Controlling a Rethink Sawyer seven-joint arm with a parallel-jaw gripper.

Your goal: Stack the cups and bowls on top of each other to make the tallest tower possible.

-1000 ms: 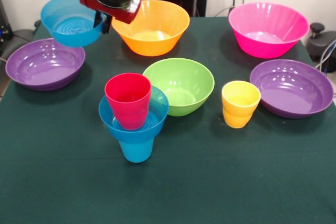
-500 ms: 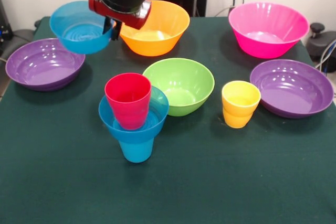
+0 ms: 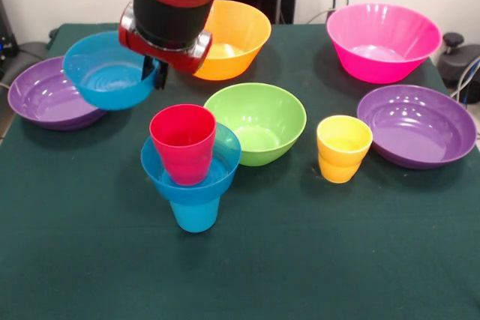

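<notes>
I've got the small blue bowl (image 3: 109, 79) pinched by its rim in the end effector (image 3: 154, 74), hanging tilted in the air above the left purple bowl (image 3: 30, 95) w/ its open side up. Next I judge it needs to go onto the red cup (image 3: 184, 142), so I'd carry it across level, center it over the cup's mouth, ease down slowly and only let go once it sits; the rim grip is off to one side, so a tilted release could tip it or knock the tower (image 3: 191, 174). Tower right now: blue cup (image 3: 195, 213) on the counter (image 3: 315, 260), another blue bowl (image 3: 217, 170) seated on it, red cup standing inside that. Contents, left to right: left purple bowl empty, orange bowl (image 3: 232, 35) looks empty tho the arm hides part of it, lime green bowl (image 3: 259, 121) empty, yellow cup (image 3: 343, 148) empty as far as I can see, pink bowl (image 3: 382, 41) empty, right purple bowl (image 3: 416, 125) empty.
</notes>
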